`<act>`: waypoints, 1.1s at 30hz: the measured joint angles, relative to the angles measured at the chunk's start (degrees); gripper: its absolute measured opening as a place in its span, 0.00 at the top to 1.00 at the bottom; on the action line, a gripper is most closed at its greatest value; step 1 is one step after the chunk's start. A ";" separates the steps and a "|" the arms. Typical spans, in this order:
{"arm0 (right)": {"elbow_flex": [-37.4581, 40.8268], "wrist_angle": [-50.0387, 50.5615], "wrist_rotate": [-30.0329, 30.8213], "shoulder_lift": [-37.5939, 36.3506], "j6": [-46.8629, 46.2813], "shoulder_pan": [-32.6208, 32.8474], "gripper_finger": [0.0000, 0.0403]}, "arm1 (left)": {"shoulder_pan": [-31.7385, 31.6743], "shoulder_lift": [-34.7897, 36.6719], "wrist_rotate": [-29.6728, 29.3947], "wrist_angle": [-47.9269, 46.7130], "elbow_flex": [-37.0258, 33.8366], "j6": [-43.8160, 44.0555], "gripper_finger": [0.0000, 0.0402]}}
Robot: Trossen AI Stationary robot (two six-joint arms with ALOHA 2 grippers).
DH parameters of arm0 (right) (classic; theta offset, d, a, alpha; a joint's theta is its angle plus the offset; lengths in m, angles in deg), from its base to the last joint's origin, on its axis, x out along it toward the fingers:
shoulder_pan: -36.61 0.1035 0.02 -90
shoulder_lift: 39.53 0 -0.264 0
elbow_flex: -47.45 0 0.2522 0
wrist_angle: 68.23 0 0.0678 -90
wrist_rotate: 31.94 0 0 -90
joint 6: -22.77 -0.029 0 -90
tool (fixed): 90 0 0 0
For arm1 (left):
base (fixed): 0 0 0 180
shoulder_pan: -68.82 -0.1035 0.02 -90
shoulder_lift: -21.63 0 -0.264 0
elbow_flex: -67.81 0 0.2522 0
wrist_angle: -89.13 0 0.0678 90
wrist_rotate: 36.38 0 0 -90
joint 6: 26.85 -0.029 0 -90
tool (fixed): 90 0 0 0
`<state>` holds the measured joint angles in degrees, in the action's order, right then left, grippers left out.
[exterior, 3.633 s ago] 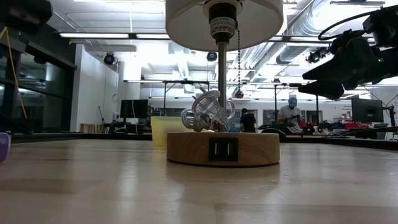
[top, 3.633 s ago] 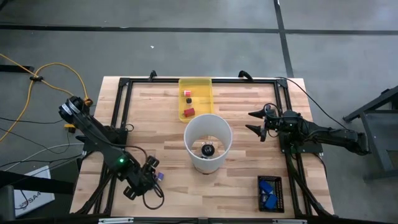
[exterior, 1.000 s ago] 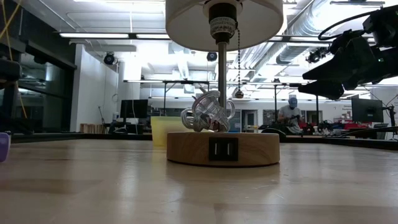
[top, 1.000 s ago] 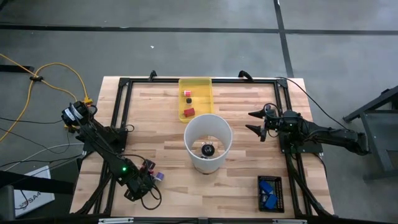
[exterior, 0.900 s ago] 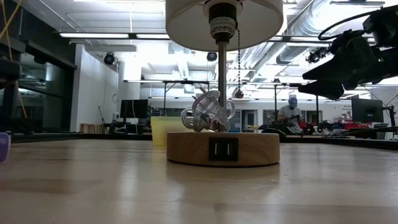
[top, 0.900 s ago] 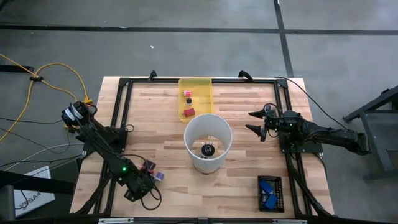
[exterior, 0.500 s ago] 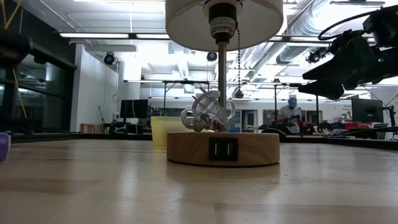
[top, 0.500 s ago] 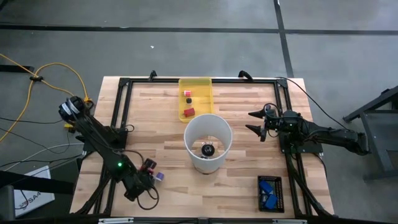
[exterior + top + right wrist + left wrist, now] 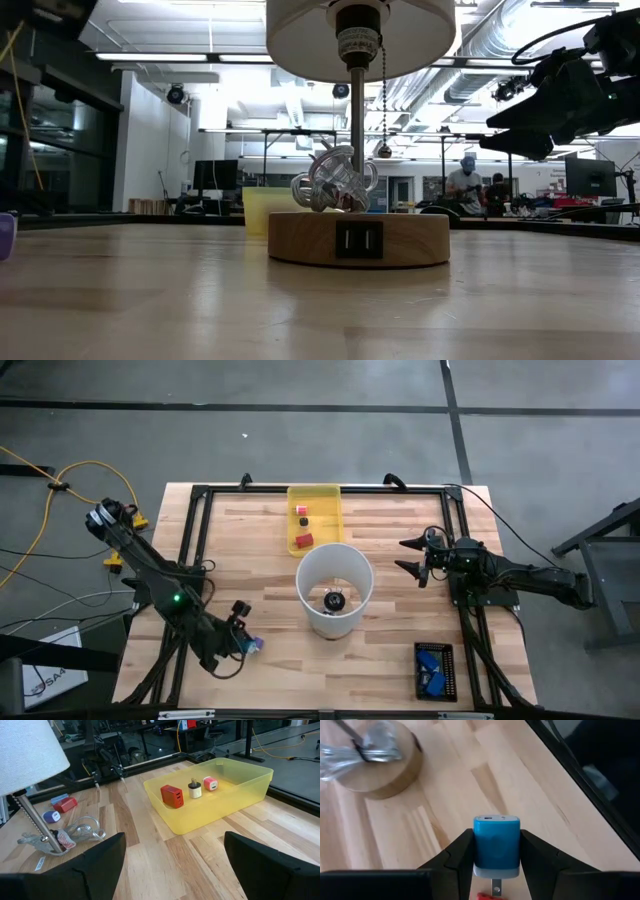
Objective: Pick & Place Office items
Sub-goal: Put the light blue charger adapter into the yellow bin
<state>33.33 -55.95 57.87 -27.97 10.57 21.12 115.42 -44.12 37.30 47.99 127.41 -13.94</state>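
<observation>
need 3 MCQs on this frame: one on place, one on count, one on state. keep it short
1. Where is the yellow tray?
A. at the table's far edge, behind the lamp
B. at the near right corner
C. under the left arm

2. How many items lie in the tray?
A. one
B. three
C. six

3. What is the left pincer doing?
A. open and empty
B. shut on a blue charger
C. shut on a red charger

Key:
1 A: the high view shows the tray at the far edge, just beyond the lamp shade.
2 B: the right wrist view shows a red charger, a cream plug and a pink one.
3 B: the left wrist view shows both fingers clamped on the blue charger's sides.
</observation>
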 joint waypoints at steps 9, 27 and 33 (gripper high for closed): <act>0.00 0.00 0.00 0.00 0.02 -0.02 0.19 | -5.88 0.34 0.00 -0.05 0.00 0.81 0.68; 0.00 0.00 0.00 0.00 0.00 0.00 0.19 | -28.25 0.75 14.24 -0.14 0.00 -12.72 0.68; 0.00 -0.01 0.00 0.00 0.00 -0.02 0.19 | -36.73 2.27 19.65 -0.57 0.00 -19.16 0.68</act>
<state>33.33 -55.96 57.87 -27.97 10.57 21.10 78.69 -41.85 56.95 47.42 127.41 -33.10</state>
